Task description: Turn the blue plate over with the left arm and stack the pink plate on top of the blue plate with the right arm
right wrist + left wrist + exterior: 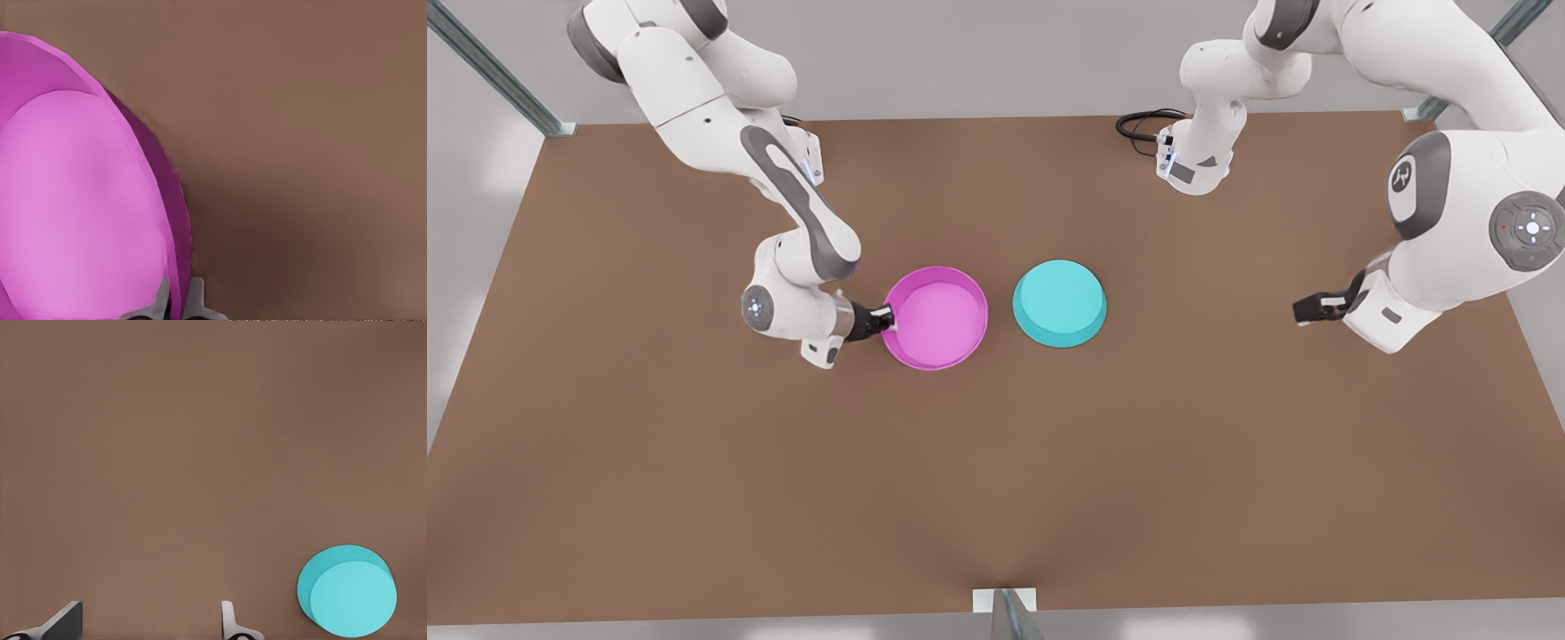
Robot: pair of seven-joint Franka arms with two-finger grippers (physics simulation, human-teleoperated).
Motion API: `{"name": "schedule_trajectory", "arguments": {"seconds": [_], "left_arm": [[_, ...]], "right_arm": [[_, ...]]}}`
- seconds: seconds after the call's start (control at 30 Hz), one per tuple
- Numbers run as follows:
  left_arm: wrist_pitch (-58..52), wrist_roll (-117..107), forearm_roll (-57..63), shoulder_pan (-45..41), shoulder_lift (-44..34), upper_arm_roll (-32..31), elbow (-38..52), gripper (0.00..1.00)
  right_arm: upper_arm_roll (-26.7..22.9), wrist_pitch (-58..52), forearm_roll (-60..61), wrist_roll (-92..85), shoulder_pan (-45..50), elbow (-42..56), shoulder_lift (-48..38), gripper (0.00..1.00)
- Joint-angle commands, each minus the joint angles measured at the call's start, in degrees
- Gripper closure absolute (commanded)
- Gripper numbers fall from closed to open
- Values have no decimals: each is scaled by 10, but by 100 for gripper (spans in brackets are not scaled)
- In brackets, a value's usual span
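Front view: right gripper (889, 318) pinches pink plate (935, 317) rim; left gripper (1303, 308) spread

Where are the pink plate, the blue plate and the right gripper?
pink plate (938, 316), front view, on its pale inner floor.
blue plate (1058, 298), front view, on its upturned flat base.
right gripper (177, 300), right wrist view, midway between fingertips astride the pink rim.

1. You will find no readable words, brand names or numbers on anything here.
2. The one sign is a small round emblem on the grey side panel of the arm (1405, 178) at the front view's right; its mark cannot be made out as letters.
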Motion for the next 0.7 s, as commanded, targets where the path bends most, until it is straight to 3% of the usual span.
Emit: {"name": "schedule_trajectory", "arguments": {"seconds": [0.0,0.47,0.67], "left_arm": [[0,0,2,0,0,0,0,0],[11,0,-1,8,22,-2,1,0],[15,-1,-1,8,26,-2,1,0]], "right_arm": [[1,3,-7,13,3,1,0,79],[-1,168,-4,258,222,22,16,79],[-2,204,-2,278,258,46,60,79]]}}
